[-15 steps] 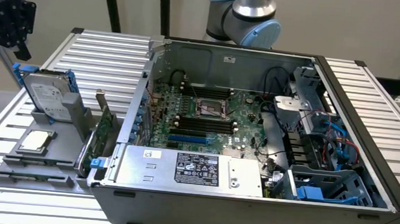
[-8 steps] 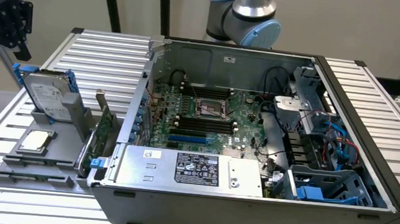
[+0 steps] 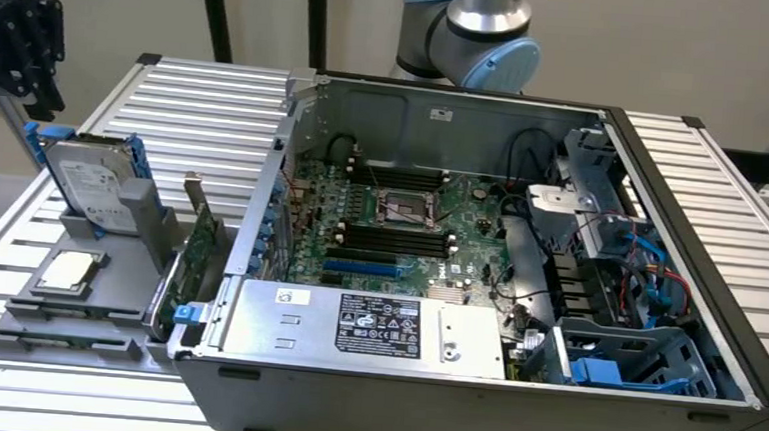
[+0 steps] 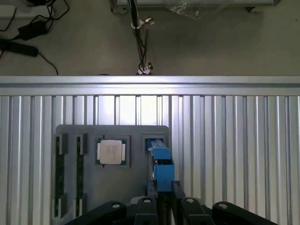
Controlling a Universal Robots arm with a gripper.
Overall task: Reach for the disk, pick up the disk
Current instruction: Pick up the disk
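There is one flat silver-grey metal disk (image 3: 89, 185) in a bright blue plastic frame, one small square silver chip (image 3: 65, 271), two long green memory sticks (image 4: 59, 174) and one flat grey plastic tray (image 4: 112, 131). One open dark-grey metal computer case (image 3: 480, 402) holds one green motherboard (image 3: 398, 226) and one large silver box (image 3: 351, 324) with a black label. There is also one silver-and-grey robot arm (image 3: 484, 21) with one black gripper (image 4: 165, 185), and one ribbed aluminium table (image 3: 205, 94).

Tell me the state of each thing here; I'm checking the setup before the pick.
gripper: just starting to open, holding nothing, above the disk.
disk: upright on edge in a slot of the grey tray, not gripped.
chip: lying flat in its tray recess.
computer case: side open, interior exposed.
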